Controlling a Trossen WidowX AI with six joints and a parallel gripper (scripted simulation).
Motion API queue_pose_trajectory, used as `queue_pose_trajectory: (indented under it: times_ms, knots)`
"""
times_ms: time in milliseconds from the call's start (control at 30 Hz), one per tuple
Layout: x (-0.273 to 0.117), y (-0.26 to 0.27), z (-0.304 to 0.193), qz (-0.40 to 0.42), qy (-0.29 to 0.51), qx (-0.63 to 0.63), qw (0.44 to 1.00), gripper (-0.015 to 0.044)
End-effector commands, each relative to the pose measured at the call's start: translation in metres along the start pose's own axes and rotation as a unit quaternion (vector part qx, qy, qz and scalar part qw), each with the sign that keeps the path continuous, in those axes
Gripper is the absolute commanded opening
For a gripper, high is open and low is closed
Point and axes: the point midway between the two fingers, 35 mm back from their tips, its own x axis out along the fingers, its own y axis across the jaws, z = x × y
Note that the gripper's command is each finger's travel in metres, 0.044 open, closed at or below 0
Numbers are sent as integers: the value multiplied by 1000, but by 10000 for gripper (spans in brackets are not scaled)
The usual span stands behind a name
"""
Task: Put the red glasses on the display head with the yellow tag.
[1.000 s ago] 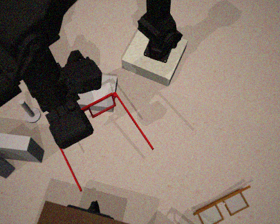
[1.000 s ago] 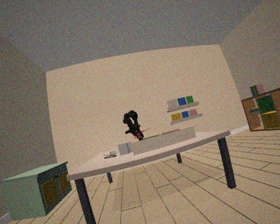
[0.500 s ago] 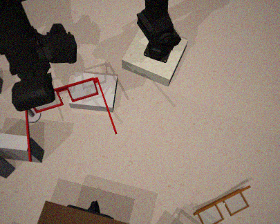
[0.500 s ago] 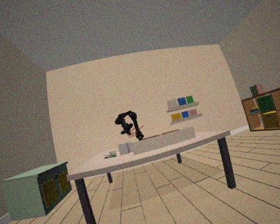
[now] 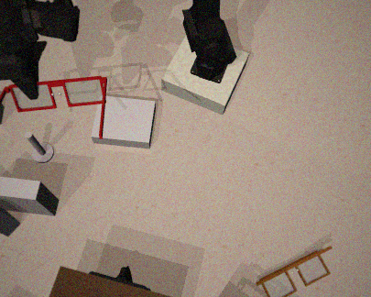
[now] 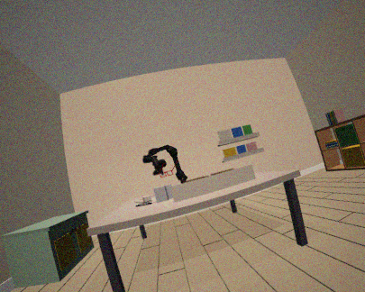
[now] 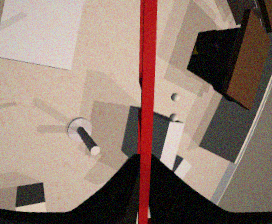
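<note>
We see red glasses (image 5: 57, 83) (image 7: 148, 65) w/ pale, see-through lenses. The arm (image 5: 206, 37) (image 6: 172, 150) is all black, gripper (image 5: 34, 95) (image 7: 143, 160) too. Its base (image 5: 180, 87) is cream on top, grey-green on the side. The other specs (image 5: 289, 267) are orange-brown, lenses pale. A white slab (image 5: 129, 116) (image 7: 37, 35) has grey sides; a peg (image 5: 37, 143) (image 7: 88, 140) is grey. The counter (image 6: 195, 200) is pale pinkish-beige w/ fine speckle, its front edge grey, legs dark blue-grey.
</note>
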Motion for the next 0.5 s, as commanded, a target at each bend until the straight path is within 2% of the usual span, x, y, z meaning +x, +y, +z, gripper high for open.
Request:
queue_pose_trajectory:
  times_ms: [0, 467]
  knots:
    - [-17, 10, -7, -26, 20, 22, 999, 0]
    - [-17, 12, -7, -23, 22, 26, 999, 0]
